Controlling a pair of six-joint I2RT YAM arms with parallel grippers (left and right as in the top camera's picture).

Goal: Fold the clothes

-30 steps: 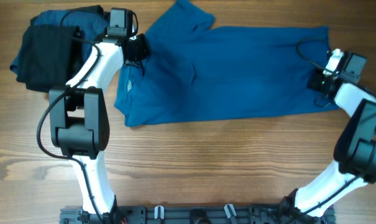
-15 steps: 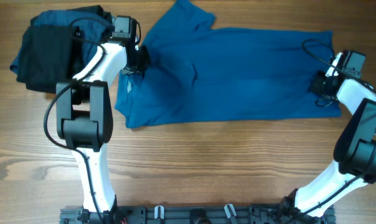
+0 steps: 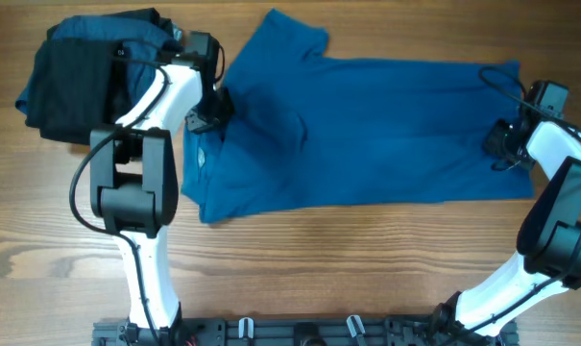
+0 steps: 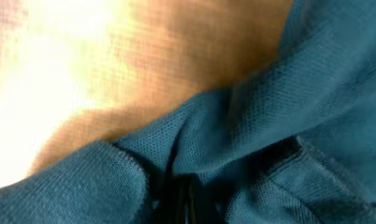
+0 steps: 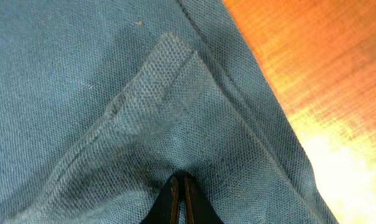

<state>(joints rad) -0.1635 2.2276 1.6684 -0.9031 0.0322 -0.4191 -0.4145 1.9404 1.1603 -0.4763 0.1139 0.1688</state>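
Left gripper (image 3: 211, 108) pinches the collar end of the large medium-blue knit polo shirt (image 3: 367, 125), jaws pressed together; the right gripper (image 3: 498, 146) likewise pinches a hem corner. The shirt lies stretched lengthwise across the wooden table (image 3: 319, 259) — apparently the spreading step. Next comes the release — opening both grippers and lifting away without dragging.

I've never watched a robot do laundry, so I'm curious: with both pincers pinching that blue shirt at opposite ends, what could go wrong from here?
The right pincer pinches only a thin fold at the hem of the blue shirt; a pull might slip it free. The left pincer works right beside the pile of dark clothes, so a sweep that way could drag or muss it.
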